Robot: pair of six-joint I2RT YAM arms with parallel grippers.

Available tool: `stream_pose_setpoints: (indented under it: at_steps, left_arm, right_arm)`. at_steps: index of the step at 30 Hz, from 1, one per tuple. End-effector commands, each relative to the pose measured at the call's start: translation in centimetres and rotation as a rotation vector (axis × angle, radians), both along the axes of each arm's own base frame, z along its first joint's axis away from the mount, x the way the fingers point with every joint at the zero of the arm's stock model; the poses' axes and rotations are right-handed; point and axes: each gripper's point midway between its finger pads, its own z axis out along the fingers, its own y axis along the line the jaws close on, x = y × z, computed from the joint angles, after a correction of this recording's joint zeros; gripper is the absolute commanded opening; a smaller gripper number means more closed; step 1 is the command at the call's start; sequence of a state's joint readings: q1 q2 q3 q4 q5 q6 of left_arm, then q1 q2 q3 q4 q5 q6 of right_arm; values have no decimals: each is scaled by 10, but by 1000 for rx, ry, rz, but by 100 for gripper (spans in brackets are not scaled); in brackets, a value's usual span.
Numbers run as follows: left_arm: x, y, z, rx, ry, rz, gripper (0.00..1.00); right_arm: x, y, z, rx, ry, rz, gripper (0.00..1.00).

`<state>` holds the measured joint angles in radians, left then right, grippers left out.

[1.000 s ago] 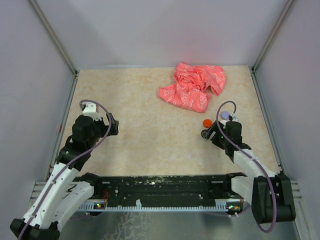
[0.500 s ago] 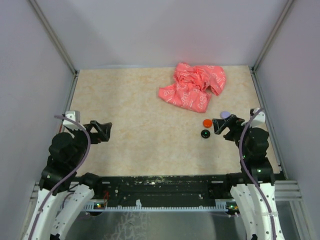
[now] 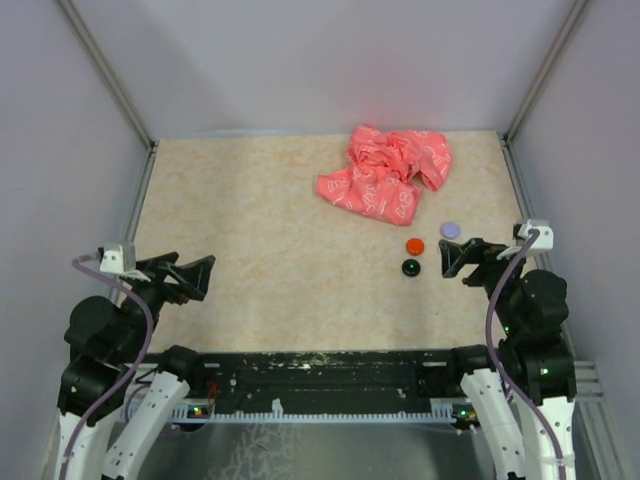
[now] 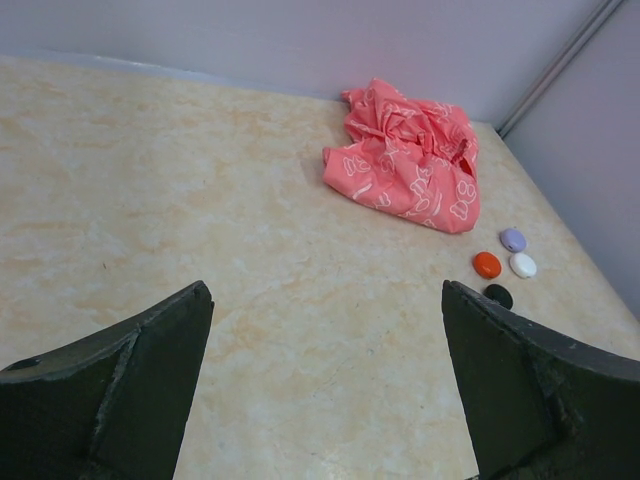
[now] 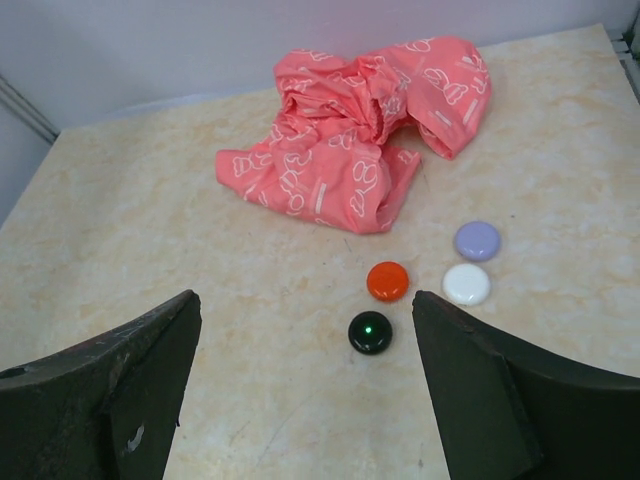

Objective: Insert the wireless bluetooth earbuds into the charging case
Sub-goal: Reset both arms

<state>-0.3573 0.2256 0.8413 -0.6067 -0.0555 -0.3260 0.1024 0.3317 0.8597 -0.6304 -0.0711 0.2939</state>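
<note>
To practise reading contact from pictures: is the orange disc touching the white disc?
Apart. The right wrist view shows a strip of bare table between the orange disc and the white disc.

1. The tabletop (image 3: 250,210) is beige with a pale marbled pattern.
2. A crumpled pink cloth (image 3: 385,172) with white prints lies at about 1 o'clock from the tabletop's centre in the top view.
3. Four round discs sit near the cloth, at its 5 o'clock.
4. In the right wrist view, the purple disc (image 5: 477,240) is at 12 o'clock of the white disc (image 5: 466,284), just beside it.
5. The orange disc (image 5: 388,281) is at 9 o'clock of the white disc, and the black disc (image 5: 370,332) is at its 7 o'clock.
</note>
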Motion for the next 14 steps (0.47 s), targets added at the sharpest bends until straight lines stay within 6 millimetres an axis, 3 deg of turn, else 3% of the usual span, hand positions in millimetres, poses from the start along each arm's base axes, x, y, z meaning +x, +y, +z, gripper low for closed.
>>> stream_pose_setpoints:
  at_steps: [1, 14]
  left_arm:
    - [-8, -2, 6, -12, -10, -23, 100]
    - [-7, -6, 4, -16, -8, -41, 100]
  right_arm:
    - [-7, -10, 14, -65, -60, -36, 86]
    - [-3, -12, 10, -73, -64, -44, 86]
